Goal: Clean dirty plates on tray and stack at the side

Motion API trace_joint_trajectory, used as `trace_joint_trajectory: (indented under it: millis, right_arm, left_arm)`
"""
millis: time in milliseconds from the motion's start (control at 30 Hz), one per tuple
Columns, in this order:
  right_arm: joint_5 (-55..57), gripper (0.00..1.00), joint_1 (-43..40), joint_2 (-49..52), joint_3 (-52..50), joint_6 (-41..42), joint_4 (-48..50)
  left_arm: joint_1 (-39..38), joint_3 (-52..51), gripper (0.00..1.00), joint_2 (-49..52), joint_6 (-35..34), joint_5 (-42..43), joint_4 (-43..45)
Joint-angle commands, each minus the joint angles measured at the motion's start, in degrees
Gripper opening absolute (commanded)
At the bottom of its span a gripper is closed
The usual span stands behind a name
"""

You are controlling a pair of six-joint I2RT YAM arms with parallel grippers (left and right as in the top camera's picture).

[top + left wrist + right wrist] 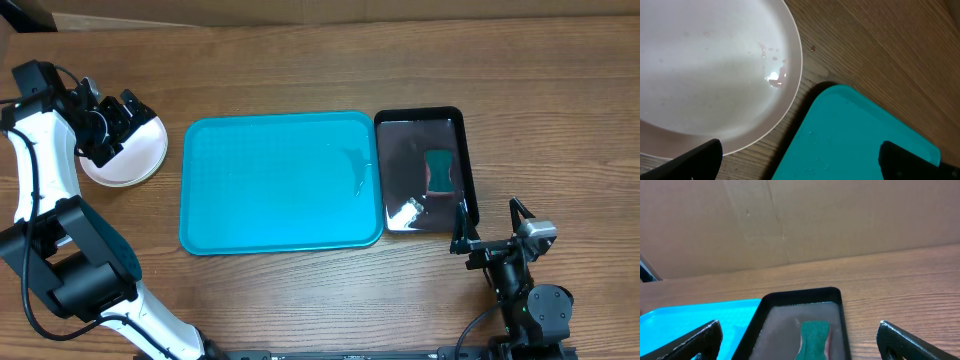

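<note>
The turquoise tray (280,180) lies mid-table with nothing on it; its corner shows in the left wrist view (855,135). A white plate (140,162) sits on the table left of the tray, with small brown-red specks and a wet glint near its rim (705,65). The pale blue and yellow-green plates are not visible. My left gripper (110,125) hovers over the white plate, open and empty (802,165). My right gripper (490,225) is open and empty near the front right (800,347), in front of the black tray.
A narrow glossy black tray (460,125) stands right of the turquoise tray and holds a green sponge (439,170), also in the right wrist view (814,337). A cardboard wall (790,220) runs along the back of the wooden table.
</note>
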Motion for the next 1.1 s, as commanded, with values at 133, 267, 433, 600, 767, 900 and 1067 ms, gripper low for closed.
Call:
trace_joint_trajectory:
  millis: [133, 267, 433, 600, 767, 900, 1067]
  right_arm:
    - [0.63, 1.0, -0.26, -0.57, -0.59, -0.2, 0.33]
    - [0.63, 1.0, -0.26, -0.57, -0.59, -0.22, 0.33]
    - [0.63, 1.0, -0.26, -0.57, -0.59, -0.2, 0.33]
    - [0.63, 1.0, -0.26, -0.57, -0.59, -0.2, 0.33]
    - [0.63, 1.0, -0.26, -0.57, -0.59, -0.22, 0.33]
    - [0.63, 1.0, -0.26, -0.57, -0.59, -0.2, 0.33]
    - [0.63, 1.0, -0.26, -0.57, -0.59, -0.2, 0.33]
  left_arm:
    - [-0.17, 0.66, 1.0, -0.31, 0.92, 0.87, 0.02]
    - [-0.17, 0.66, 1.0, -0.31, 0.92, 0.87, 0.04]
    - [-0.17, 0.66, 1.0, -0.31, 0.92, 0.87, 0.04]
    - [-0.17, 0.66, 1.0, -0.31, 0.92, 0.87, 0.02]
    - [-0.17, 0.66, 1.0, -0.31, 0.94, 0.76, 0.07]
    - [-1.2, 0.66, 1.0, -1.81, 0.92, -2.32, -0.02]
    - [-5.51, 0.66, 1.0, -13.6, 0.92, -11.23, 0.02]
